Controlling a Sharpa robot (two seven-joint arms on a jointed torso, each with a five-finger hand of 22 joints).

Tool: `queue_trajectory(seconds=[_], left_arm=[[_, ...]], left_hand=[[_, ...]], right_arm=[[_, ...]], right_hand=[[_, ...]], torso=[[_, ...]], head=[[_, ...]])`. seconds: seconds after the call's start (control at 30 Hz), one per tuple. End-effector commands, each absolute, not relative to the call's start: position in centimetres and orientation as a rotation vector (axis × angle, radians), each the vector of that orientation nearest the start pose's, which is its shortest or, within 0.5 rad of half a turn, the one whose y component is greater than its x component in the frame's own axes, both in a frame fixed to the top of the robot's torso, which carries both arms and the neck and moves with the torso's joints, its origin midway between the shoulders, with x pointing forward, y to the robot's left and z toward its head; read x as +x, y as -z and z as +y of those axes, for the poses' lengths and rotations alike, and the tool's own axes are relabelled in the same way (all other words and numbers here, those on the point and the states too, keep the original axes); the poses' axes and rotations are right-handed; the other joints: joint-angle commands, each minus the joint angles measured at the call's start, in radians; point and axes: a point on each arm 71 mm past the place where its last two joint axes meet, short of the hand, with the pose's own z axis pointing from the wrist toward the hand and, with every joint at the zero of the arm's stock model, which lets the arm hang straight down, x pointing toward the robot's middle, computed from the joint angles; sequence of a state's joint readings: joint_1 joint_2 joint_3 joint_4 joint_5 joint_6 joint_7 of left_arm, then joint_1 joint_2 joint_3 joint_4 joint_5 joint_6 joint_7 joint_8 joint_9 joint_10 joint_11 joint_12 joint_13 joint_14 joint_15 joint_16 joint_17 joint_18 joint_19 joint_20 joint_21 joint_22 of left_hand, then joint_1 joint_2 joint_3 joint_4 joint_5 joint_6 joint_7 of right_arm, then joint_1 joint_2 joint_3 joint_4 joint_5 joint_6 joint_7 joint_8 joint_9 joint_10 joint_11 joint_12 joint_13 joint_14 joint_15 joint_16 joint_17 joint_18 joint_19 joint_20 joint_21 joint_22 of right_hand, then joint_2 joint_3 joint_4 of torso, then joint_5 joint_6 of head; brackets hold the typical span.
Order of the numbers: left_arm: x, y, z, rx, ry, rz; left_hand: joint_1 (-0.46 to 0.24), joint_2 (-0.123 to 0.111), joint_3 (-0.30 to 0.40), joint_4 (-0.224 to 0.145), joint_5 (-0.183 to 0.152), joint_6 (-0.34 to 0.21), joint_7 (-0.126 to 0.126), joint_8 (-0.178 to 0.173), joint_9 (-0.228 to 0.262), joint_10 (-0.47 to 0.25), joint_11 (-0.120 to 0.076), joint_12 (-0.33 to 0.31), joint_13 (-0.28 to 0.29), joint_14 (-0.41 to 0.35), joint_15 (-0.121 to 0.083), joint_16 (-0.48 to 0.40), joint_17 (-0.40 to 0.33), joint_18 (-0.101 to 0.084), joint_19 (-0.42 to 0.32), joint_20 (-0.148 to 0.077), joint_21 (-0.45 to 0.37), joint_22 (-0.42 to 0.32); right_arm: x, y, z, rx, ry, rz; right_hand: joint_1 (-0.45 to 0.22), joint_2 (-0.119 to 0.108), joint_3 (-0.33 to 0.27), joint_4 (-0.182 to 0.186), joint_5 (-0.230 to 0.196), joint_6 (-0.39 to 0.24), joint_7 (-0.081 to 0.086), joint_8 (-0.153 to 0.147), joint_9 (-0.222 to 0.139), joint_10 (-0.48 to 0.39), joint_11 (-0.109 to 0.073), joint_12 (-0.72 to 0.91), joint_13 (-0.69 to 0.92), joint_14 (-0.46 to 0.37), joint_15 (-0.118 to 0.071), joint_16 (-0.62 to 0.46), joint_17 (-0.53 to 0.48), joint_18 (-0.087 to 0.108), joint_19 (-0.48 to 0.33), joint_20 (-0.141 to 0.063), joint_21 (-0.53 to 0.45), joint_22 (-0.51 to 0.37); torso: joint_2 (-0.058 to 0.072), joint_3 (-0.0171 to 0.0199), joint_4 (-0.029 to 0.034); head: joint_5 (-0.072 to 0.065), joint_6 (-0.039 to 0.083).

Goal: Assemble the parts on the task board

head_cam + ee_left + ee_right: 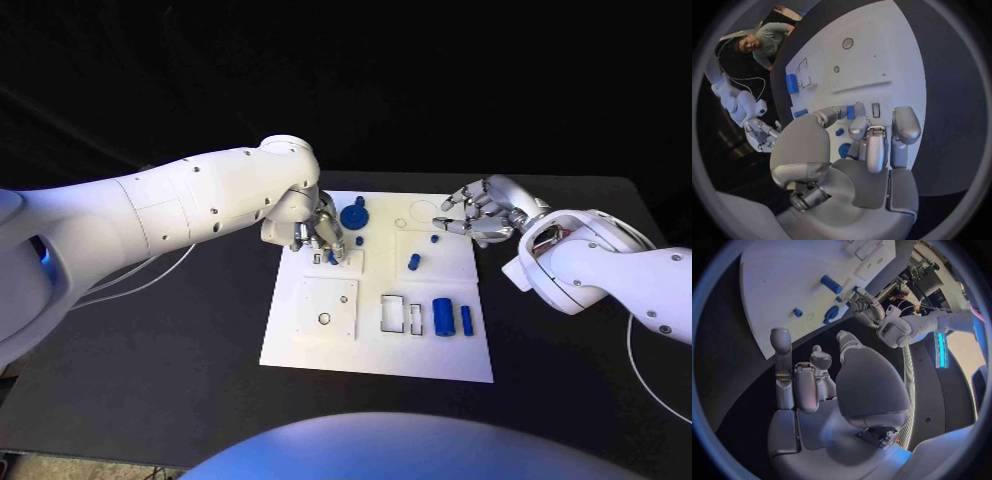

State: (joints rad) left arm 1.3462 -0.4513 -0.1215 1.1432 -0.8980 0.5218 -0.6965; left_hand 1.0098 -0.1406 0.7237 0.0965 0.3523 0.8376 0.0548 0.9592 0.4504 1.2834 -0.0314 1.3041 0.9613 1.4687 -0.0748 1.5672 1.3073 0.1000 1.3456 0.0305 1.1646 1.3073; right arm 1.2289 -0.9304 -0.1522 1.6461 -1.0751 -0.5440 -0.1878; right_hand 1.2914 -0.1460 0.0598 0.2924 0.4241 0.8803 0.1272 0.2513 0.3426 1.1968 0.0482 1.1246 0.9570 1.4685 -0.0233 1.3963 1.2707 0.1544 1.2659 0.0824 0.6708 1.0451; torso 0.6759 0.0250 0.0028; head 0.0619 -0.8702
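Note:
The white task board point(310, 345) lies mid-table. My left hand point(307, 222) reaches down onto its far left part and pinches a small blue part point(330, 256) between thumb and a finger, beside a narrow slot point(876, 110); the left wrist view shows the same part point(851, 112) between the fingertips. A round blue knob part point(355, 215) sits just right of that hand. My right hand point(483, 212) hovers at the board's far right corner, fingers loosely bent and apart, holding nothing.
Small blue pegs point(414, 262) point(434, 239) stand mid-board. Two blue cylinders point(443, 317) point(466, 320) lie near the right edge, next to rectangular cut-outs point(392, 312). A raised white plate point(327, 307) with holes sits front left. A white cable point(144, 270) runs over the table's left side.

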Motion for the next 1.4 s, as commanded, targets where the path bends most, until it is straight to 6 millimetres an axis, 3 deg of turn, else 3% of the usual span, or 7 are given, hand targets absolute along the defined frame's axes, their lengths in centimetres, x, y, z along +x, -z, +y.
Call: queue_trajectory(seconds=[0.03,0.37,0.6,0.77,1.0,1.2,1.4], left_arm=[[52.95,21.37,13.10,0.028,0.171,2.665],[53.03,21.36,12.94,0.007,0.179,2.651],[53.10,21.45,12.87,-0.012,0.187,2.646],[53.11,21.53,12.83,-0.019,0.190,2.646],[53.16,21.59,12.85,-0.029,0.193,2.646],[53.11,21.69,12.83,-0.028,0.194,2.652],[53.09,21.75,12.85,-0.029,0.194,2.655]], left_hand=[[0.001,0.013,0.261,-0.268,0.007,0.000,-0.006,0.002,0.001,0.001,0.002,-0.001,-0.001,0.102,-0.006,0.004,0.264,-0.001,-0.001,-0.002,-0.003,0.113],[-0.007,0.021,0.236,-0.260,0.017,-0.009,-0.003,0.001,-0.001,-0.005,0.005,-0.003,-0.007,0.102,-0.003,0.004,0.264,-0.001,-0.003,0.000,-0.006,0.114],[-0.014,0.019,0.132,-0.229,0.039,-0.053,0.005,-0.022,-0.007,-0.007,0.020,-0.005,-0.017,0.102,0.010,0.004,0.264,-0.001,-0.009,0.013,-0.023,0.110],[-0.014,0.012,0.077,-0.213,0.038,-0.064,0.000,-0.023,-0.001,-0.011,0.018,-0.006,-0.022,0.102,0.010,0.004,0.264,0.000,-0.010,0.017,-0.032,0.107],[-0.027,0.006,0.023,-0.169,0.015,-0.058,-0.011,-0.037,-0.005,-0.014,0.011,-0.001,-0.021,0.102,0.006,0.004,0.264,0.001,-0.010,0.016,-0.043,0.103],[-0.033,0.002,0.011,-0.154,0.005,-0.052,-0.012,-0.044,-0.008,-0.017,0.010,0.000,-0.022,0.102,0.005,0.004,0.264,0.001,-0.011,0.015,-0.049,0.102],[-0.053,-0.013,-0.020,-0.107,-0.045,-0.038,-0.011,-0.069,-0.020,-0.022,0.011,0.003,-0.024,0.102,0.005,0.004,0.264,0.001,-0.007,0.014,-0.056,0.100]], right_arm=[[45.72,19.93,-22.35,0.319,-0.710,1.694],[45.71,19.93,-22.36,0.319,-0.711,1.694],[45.69,19.91,-22.38,0.315,-0.709,1.693],[45.69,19.91,-22.39,0.314,-0.709,1.693],[45.68,19.90,-22.38,0.313,-0.709,1.693],[45.68,19.90,-22.38,0.313,-0.709,1.693],[45.67,19.90,-22.39,0.313,-0.709,1.693]], right_hand=[[0.007,-0.005,0.006,-0.002,0.005,-0.006,0.001,0.003,0.001,-0.007,-0.002,-0.004,-0.001,0.025,-0.003,-0.006,0.001,0.007,0.004,-0.002,-0.003,-0.001],[0.007,-0.005,0.006,-0.002,0.005,-0.006,0.001,0.003,0.001,-0.007,-0.002,-0.004,-0.001,0.025,-0.003,-0.006,0.001,0.007,0.004,-0.002,-0.003,-0.001],[0.009,-0.006,0.007,-0.002,0.005,-0.006,0.002,0.002,0.001,-0.008,-0.002,-0.005,-0.004,0.024,-0.003,-0.007,0.000,0.008,0.004,-0.002,-0.006,-0.003],[0.009,-0.006,0.007,-0.002,0.005,-0.006,0.002,0.002,0.001,-0.008,-0.002,-0.005,-0.004,0.024,-0.003,-0.007,0.000,0.008,0.004,-0.002,-0.006,-0.003],[0.009,-0.006,0.007,-0.002,0.005,-0.006,0.002,0.002,0.001,-0.008,-0.002,-0.005,-0.004,0.024,-0.003,-0.007,0.000,0.008,0.004,-0.002,-0.006,-0.003],[0.009,-0.006,0.007,-0.002,0.005,-0.006,0.002,0.002,0.001,-0.008,-0.002,-0.005,-0.004,0.024,-0.003,-0.007,0.000,0.008,0.004,-0.002,-0.006,-0.003],[0.009,-0.006,0.007,-0.002,0.005,-0.006,0.002,0.002,0.001,-0.008,-0.002,-0.005,-0.004,0.024,-0.003,-0.007,0.000,0.008,0.004,-0.002,-0.006,-0.003]], torso=[[0.000,0.0001,-0.0001],[0.000,0.0009,-0.0003],[0.000,0.0006,-0.0010],[-0.001,0.0011,-0.0005],[0.000,0.0006,0.0005],[0.000,0.0005,-0.0003],[0.000,0.0007,-0.0001]], head=[[0.000,0.000],[-0.002,0.001],[-0.003,0.000],[-0.004,-0.001],[-0.005,-0.002],[-0.004,-0.001],[-0.004,-0.001]])
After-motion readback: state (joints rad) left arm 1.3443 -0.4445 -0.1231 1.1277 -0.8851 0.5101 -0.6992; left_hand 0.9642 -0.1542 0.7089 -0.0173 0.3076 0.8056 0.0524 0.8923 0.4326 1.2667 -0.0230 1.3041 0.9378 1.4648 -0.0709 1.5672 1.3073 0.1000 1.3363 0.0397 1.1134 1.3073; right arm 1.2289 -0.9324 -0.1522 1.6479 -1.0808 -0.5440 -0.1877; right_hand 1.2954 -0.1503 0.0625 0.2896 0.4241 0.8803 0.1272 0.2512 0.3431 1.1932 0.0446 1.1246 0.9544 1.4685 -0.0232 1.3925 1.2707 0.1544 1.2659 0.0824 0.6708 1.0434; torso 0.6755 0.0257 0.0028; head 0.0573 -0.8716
